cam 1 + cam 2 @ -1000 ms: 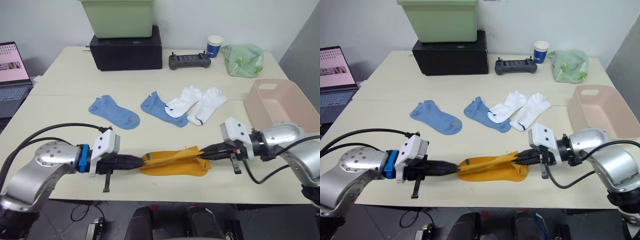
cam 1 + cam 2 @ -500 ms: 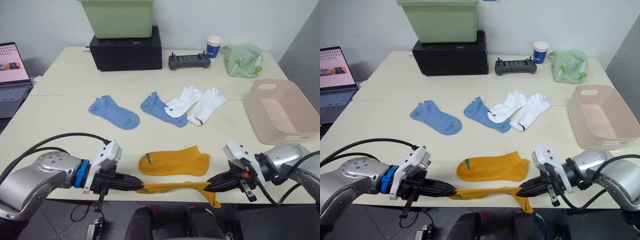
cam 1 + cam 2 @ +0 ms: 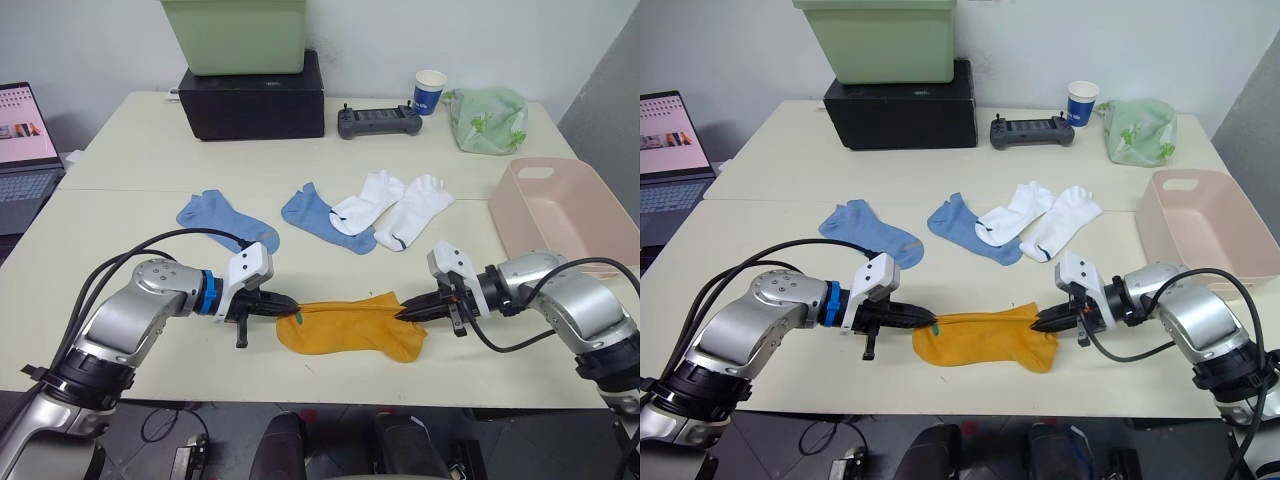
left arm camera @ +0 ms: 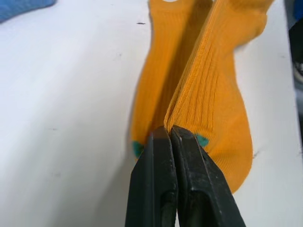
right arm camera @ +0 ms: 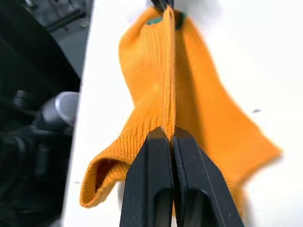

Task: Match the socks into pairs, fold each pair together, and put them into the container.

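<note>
Mustard sock (image 3: 350, 325) hangs stretched between both arms, which reach low and inward over the table (image 3: 120, 230), left fingers (image 4: 165, 179) pinched on its green-tabbed end, right fingers (image 5: 163, 179) pinched on its other end, directly above the second mustard sock (image 4: 151, 90), well short of the pink basin (image 3: 560, 215).

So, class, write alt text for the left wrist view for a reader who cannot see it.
The left hand, its two black fingers shut, pinches the edge of a mustard-orange sock with green tabs. That sock lies over a second mustard-orange sock on the pale table.
</note>
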Controlling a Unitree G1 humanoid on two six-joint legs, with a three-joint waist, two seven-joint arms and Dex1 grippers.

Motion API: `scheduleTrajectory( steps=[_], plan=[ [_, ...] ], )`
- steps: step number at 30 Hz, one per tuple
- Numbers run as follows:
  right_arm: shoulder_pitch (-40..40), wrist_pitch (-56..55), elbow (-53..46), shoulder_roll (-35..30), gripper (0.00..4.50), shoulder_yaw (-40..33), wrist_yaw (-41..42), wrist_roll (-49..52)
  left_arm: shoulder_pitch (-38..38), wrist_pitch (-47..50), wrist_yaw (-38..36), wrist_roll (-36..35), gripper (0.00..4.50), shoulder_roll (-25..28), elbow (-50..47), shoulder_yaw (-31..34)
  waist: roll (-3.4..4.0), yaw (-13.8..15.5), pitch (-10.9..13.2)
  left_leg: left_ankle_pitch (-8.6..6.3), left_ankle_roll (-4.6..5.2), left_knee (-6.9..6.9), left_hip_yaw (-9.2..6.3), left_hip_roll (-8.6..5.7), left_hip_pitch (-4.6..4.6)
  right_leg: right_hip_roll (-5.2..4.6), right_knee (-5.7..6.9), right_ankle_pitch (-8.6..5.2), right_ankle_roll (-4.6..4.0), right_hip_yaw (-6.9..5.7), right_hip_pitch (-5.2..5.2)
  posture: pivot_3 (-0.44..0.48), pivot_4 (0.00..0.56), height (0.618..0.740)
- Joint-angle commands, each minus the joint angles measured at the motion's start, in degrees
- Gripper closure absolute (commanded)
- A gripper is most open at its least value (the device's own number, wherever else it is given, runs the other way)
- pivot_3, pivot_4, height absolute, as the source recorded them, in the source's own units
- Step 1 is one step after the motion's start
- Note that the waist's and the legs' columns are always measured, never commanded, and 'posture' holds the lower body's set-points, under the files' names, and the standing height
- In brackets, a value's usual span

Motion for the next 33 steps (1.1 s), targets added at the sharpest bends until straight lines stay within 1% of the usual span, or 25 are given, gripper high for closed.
scheduleTrajectory(
  steps=[1,10,23,26,27,28,29,30,31,32,33],
  plan=[
    [-2.2,-2.5,2.1,1.1,4.50,0.5,0.3,-2.9,-2.2,-1.5,-1.4,1.9,4.48,-0.7,1.8,-0.6,0.00,0.0,0.0,0.00,0.00,0.00,-0.01,0.00,0.00,0.00,0.01,0.00,0.00,0.00,0.00,0.000,0.150,0.740],
    [-3.1,-4.6,4.9,2.6,4.50,1.5,1.5,-6.5,-2.0,-2.4,-3.2,5.0,4.48,-2.1,2.4,-2.6,0.00,0.0,0.0,0.00,0.00,0.11,-0.02,0.02,-0.01,-0.01,0.06,0.00,0.00,-0.01,0.02,0.000,0.150,0.740],
    [-5.3,-7.2,10.4,5.7,4.50,2.0,1.8,-10.7,-2.8,-4.4,-2.6,8.6,4.48,-3.9,4.9,-2.5,0.00,0.0,0.0,0.00,0.01,0.17,-0.04,0.02,-0.02,-0.01,0.10,0.00,0.00,-0.01,0.02,0.000,0.150,0.740],
    [-6.2,-7.2,11.2,6.2,3.77,0.3,1.2,-10.4,-3.2,-5.1,-2.1,8.6,3.86,-4.7,5.6,-1.4,0.00,0.0,0.0,0.00,0.01,0.18,-0.02,0.01,-0.02,-0.02,0.11,0.00,0.00,-0.02,0.02,0.000,0.150,0.740],
    [-6.5,-7.3,11.3,6.1,3.41,-0.4,0.8,-10.3,-3.1,-5.0,-2.3,8.2,3.51,-4.5,5.6,-0.8,0.00,0.0,0.0,0.00,0.01,0.19,-0.03,0.02,-0.02,-0.02,0.11,0.00,0.00,-0.02,0.02,0.000,0.150,0.740],
    [-6.9,-7.0,11.0,6.1,3.14,-1.8,0.2,-9.7,-2.9,-4.6,-2.2,7.6,3.26,-4.0,5.5,0.4,0.00,0.0,0.0,0.00,0.01,0.19,-0.04,0.02,-0.02,-0.03,0.11,0.00,0.00,-0.01,0.02,0.000,0.150,0.740],
    [-7.1,-6.8,10.6,6.0,2.77,-2.7,-0.2,-9.3,-2.7,-4.3,-2.1,7.1,2.95,-3.7,5.4,1.2,0.00,0.0,0.0,0.00,0.01,0.19,-0.04,0.02,-0.03,-0.05,0.11,0.00,0.00,-0.02,0.02,0.000,0.150,0.740],
    [-7.1,-5.7,9.7,5.9,2.41,-4.4,-0.5,-8.1,-2.2,-4.2,-2.4,6.4,2.56,-2.9,5.2,2.5,0.00,0.0,0.0,0.00,0.01,0.19,-0.04,0.03,-0.03,-0.08,0.11,0.00,0.00,-0.02,0.02,0.000,0.150,0.740],
    [-6.9,-5.1,8.7,5.6,2.40,-5.8,-0.8,-7.3,-1.7,-4.5,-2.8,5.9,2.31,-2.0,4.9,3.7,0.00,0.0,0.0,0.00,0.01,0.19,-0.04,0.03,-0.03,-0.10,0.12,0.00,0.00,-0.02,0.02,0.000,0.150,0.740],
    [-6.5,-5.3,7.7,5.2,2.40,-6.8,-0.8,-6.8,-1.2,-5.9,-3.5,5.7,1.94,-1.2,4.8,4.7,0.00,-0.1,0.0,0.00,0.01,0.19,-0.04,0.04,-0.03,-0.13,0.12,0.00,0.00,-0.03,0.01,0.000,0.150,0.740],
    [-5.8,-5.5,6.6,5.1,2.40,-7.6,-0.9,-6.4,-0.7,-7.5,-4.0,5.4,1.67,-0.8,4.7,5.6,0.00,-0.1,0.0,0.00,0.01,0.18,-0.04,0.04,-0.03,-0.13,0.12,0.00,0.00,-0.03,0.01,0.000,0.150,0.740]
  ],
)
